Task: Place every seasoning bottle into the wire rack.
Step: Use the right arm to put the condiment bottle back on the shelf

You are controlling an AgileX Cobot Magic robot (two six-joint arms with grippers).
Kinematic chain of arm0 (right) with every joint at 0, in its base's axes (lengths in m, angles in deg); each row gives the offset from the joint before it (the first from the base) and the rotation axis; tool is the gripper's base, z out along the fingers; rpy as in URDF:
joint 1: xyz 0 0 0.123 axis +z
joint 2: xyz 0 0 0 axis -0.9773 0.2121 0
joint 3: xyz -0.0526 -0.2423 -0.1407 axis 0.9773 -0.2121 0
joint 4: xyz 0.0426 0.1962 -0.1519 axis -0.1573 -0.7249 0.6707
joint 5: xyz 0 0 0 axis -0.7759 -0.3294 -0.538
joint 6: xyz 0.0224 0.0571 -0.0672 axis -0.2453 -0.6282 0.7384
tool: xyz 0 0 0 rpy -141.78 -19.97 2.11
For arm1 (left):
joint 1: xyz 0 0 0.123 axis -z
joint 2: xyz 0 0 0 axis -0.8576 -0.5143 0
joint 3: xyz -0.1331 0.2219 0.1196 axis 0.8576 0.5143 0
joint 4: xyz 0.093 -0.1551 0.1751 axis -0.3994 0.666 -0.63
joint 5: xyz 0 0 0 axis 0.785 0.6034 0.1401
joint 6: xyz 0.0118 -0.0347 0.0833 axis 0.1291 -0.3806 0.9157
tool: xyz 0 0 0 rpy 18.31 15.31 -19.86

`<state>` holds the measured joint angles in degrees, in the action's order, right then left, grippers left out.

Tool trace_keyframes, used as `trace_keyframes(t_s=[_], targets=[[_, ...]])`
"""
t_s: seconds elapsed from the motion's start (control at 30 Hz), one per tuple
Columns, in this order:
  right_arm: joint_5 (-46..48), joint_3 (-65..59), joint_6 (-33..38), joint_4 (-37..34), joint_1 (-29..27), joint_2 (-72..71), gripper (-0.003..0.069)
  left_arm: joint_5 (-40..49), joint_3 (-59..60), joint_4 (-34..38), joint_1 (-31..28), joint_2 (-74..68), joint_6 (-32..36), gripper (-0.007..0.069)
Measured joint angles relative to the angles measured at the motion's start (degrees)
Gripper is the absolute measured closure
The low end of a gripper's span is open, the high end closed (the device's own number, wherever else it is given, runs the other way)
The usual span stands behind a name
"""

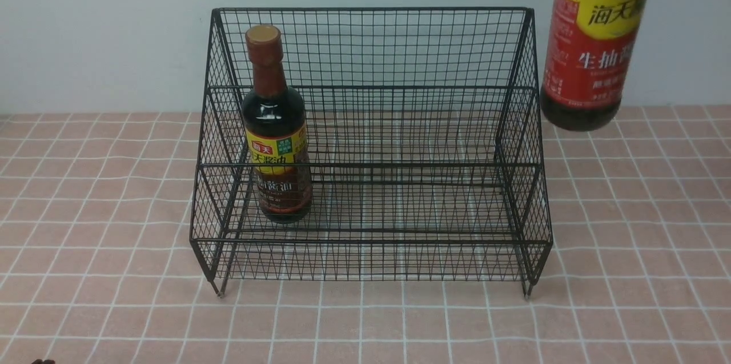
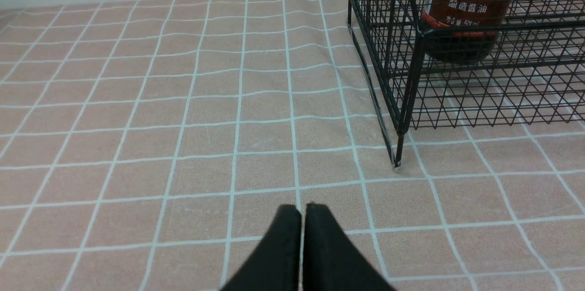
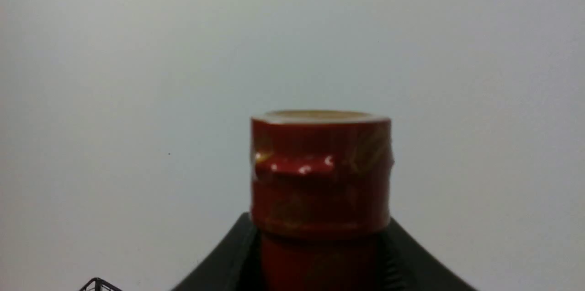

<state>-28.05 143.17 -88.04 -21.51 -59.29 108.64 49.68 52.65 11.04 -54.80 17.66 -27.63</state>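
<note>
Up right of the wire rack (image 1: 371, 90), my right gripper (image 3: 320, 263) has the red-label bottle (image 1: 594, 44) clamped at the neck, just under the cap (image 3: 320, 167). The bottle hangs upright, off the table and outside the rack's right wall. My read: the neck grip lets me lower it in from above. The brown-label bottle (image 1: 277, 130) stands upright on the lower tier at the left end, so the right side is free for this one. My left gripper (image 2: 302, 245) is pinched together with nothing in it, over bare tablecloth (image 2: 183, 122) near the rack's front-left foot (image 2: 397, 163), out of the way.

Front view gives bottle versus rack, but crops the grip. Right wrist view shows the grip, but only a rack corner. Only the left wrist view shows the left jaws.
</note>
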Motion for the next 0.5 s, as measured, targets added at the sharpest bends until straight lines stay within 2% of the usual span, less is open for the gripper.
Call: trace_keyframes(t_s=[0.17,0.5], targets=[[-1.5,-0.1,-4.1,0.2,0.7,6.3,0.0389,0.0,0.0,0.0,0.0,0.0,0.0,0.0631],[-3.4,-0.1,-4.6,0.2,1.6,13.1,0.0390,0.0,0.0,0.0,0.0,0.0,0.0,0.0631]])
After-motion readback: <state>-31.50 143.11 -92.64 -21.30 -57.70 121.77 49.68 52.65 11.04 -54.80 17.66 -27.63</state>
